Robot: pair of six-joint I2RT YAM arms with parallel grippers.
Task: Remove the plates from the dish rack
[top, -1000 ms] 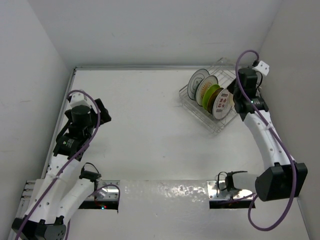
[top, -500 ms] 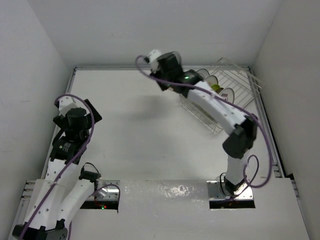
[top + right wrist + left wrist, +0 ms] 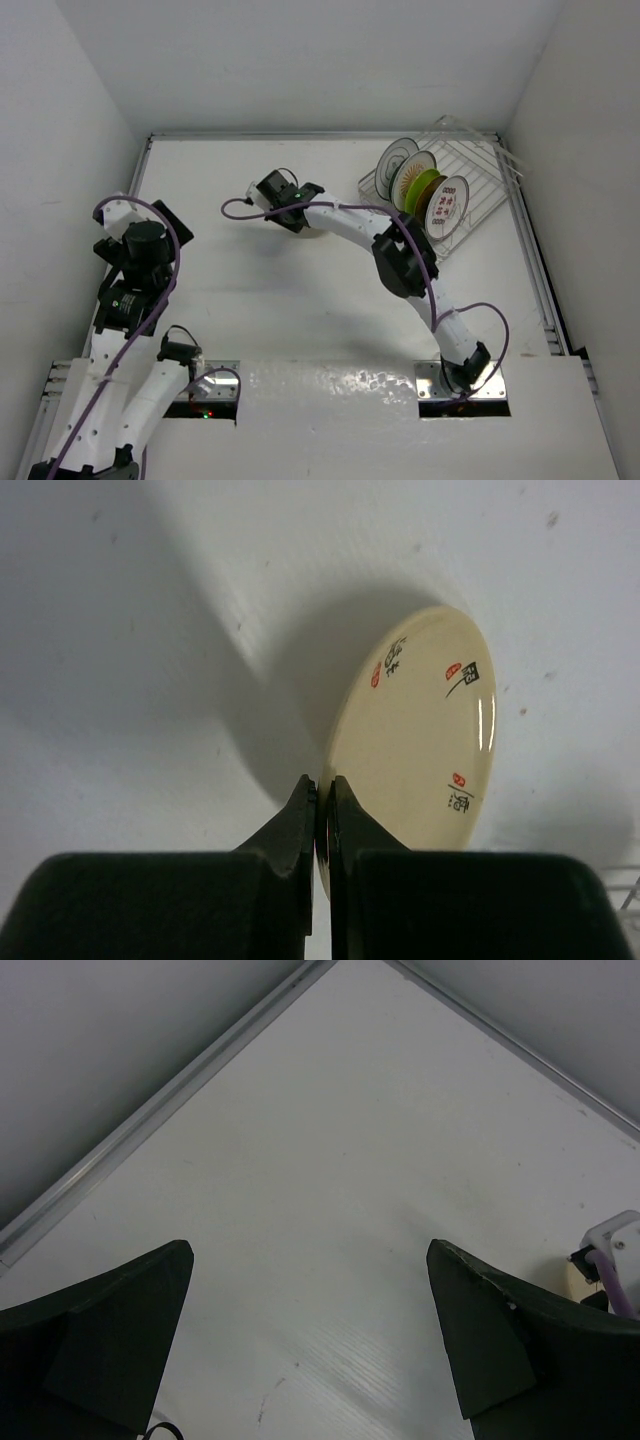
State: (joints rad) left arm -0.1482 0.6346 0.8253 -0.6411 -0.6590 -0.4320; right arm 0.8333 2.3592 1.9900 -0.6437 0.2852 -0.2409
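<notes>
Table [image 3: 300, 300]: walled at left, far and right sides; arm bases at its near edge. Dish rack [image 3: 478, 180]: in the far right corner of the table, set askew to the walls. Racked plates [image 3: 445, 205]: five, upright on edge, one behind another in a row along the rack's left side, running from far left to near right. Right gripper [image 3: 302, 222]: over the table's far middle, well left of the rack, fingers pinched on the rim of the held plate [image 3: 420, 750]; the plate is tilted low over the table on the gripper's rack side, contact with the surface not discernible. Left gripper [image 3: 310, 1260]: near the left wall, well apart from plate and rack, jaws spread, facing the far left corner.
</notes>
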